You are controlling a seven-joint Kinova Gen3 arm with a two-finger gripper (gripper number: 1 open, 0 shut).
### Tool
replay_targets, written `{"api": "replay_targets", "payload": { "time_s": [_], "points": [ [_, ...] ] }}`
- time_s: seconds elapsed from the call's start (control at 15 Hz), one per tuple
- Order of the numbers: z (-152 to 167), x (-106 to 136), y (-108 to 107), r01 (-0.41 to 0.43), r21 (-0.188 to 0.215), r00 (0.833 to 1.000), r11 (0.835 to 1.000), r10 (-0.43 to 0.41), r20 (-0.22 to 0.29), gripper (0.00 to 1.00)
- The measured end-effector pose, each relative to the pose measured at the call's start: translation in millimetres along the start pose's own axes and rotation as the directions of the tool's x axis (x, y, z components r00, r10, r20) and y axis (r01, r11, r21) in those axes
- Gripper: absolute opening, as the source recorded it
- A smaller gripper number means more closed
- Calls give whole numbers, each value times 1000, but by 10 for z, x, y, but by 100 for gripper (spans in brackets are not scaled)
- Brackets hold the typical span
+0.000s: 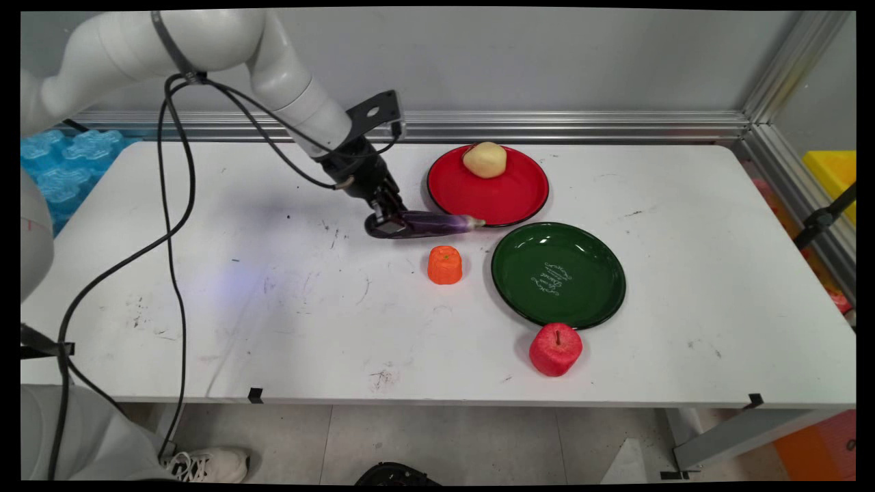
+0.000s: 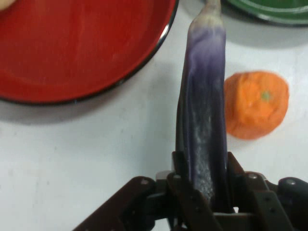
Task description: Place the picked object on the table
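A long purple eggplant is held above the white table just in front of the red plate. My gripper is shut on the eggplant's thick left end. In the hand view the eggplant runs up from between my fingers, its pale tip pointing at the gap between the two plates. An orange fruit sits close beside the eggplant on the near side, apart from it. The red plate fills the hand view's upper left.
A yellowish potato rests at the back of the red plate. A green plate lies right of the orange fruit, its rim showing in the hand view. A red apple stands by the green plate's near rim. Black cables hang at left.
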Motion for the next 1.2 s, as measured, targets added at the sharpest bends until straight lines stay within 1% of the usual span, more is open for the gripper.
{"api": "replay_targets", "payload": {
  "time_s": [0.27,0.4,0.67,1.2],
  "points": [
    [62,-147,-9,-9,22,1000,1000,8,8,0],
    [117,-173,-21,-11,27,1000,1000,11,3,0],
    [220,-186,-45,-20,24,1000,999,21,-10,0],
    [375,-225,-105,-32,10,999,999,32,-20,0]
  ]
}}
